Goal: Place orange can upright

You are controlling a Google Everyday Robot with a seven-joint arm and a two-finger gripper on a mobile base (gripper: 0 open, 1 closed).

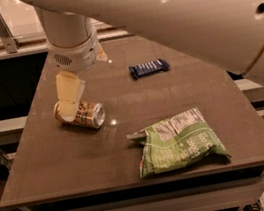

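The orange can lies on its side on the left part of the brown table, its silver end facing front right. My gripper hangs from the white arm right above the can. One pale finger reaches down over the can's left half and covers part of it. The tip of the other finger shows behind the wrist, apart from the first, so the gripper is open. It holds nothing.
A green chip bag lies at the table's front right. A dark blue snack bar lies at the back middle. The white arm spans the upper right. The table's edges drop off on all sides, with a rail behind.
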